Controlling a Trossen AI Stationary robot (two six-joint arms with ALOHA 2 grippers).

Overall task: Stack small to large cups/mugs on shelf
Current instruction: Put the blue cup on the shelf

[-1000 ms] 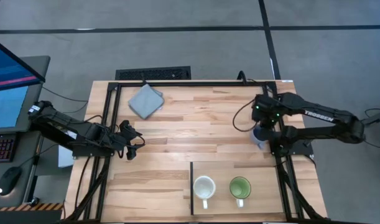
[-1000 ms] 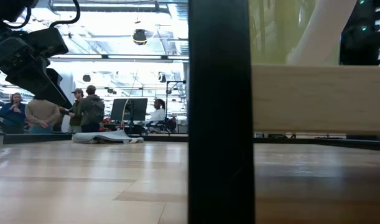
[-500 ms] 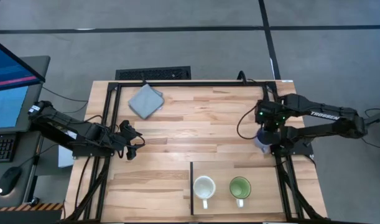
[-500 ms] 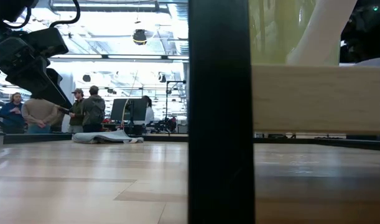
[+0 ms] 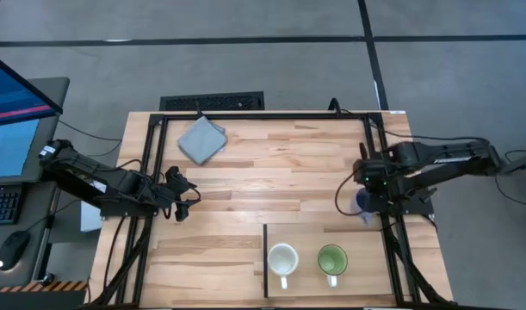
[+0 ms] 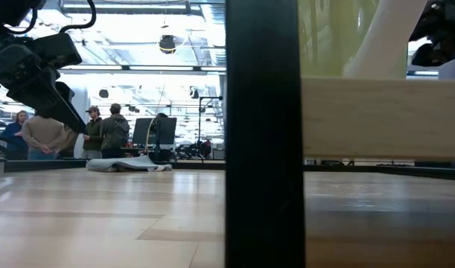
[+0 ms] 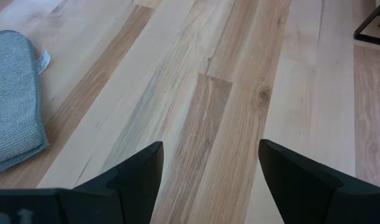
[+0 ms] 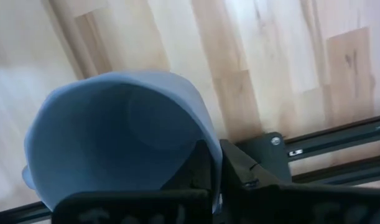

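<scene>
The blue-grey mug (image 5: pixel 360 205) hangs in my right gripper (image 5: pixel 367 198) over the table's right edge, just beyond the far edge of the shelf (image 5: pixel 366 237). The right wrist view looks into the mug (image 8: pixel 121 143). The cream-white mug (image 5: pixel 282 258) and the green mug (image 5: pixel 332 258) stand upright side by side on the pale shelf, the white one next to its dark strip (image 5: pixel 265 258). My left gripper (image 5: pixel 182 195) waits open near the table's left edge, its fingers (image 7: pixel 209 149) over bare planks. My right gripper (image 8: pixel 217 163) pinches the blue-grey mug's wall at the rim (image 8: pixel 205 134), one finger inside the mug and one outside. The fingers come from above. The mug is lifted clear of the table and its opening is tilted toward the wrist camera.
A grey folded cloth (image 5: pixel 201 139) lies at the table's far left and also shows as the cloth (image 7: pixel 12 99) in the left wrist view. A black frame rail (image 5: pixel 392 250) runs along the right edge beside the shelf. People stand in the room beyond (image 6: pixel 41 134).
My right gripper, shut on the blue-grey mug, has carried it toward the table's near edge, closer to the shelf, while the arm folded back toward the right. The left arm and the two mugs on the shelf have stayed still.
</scene>
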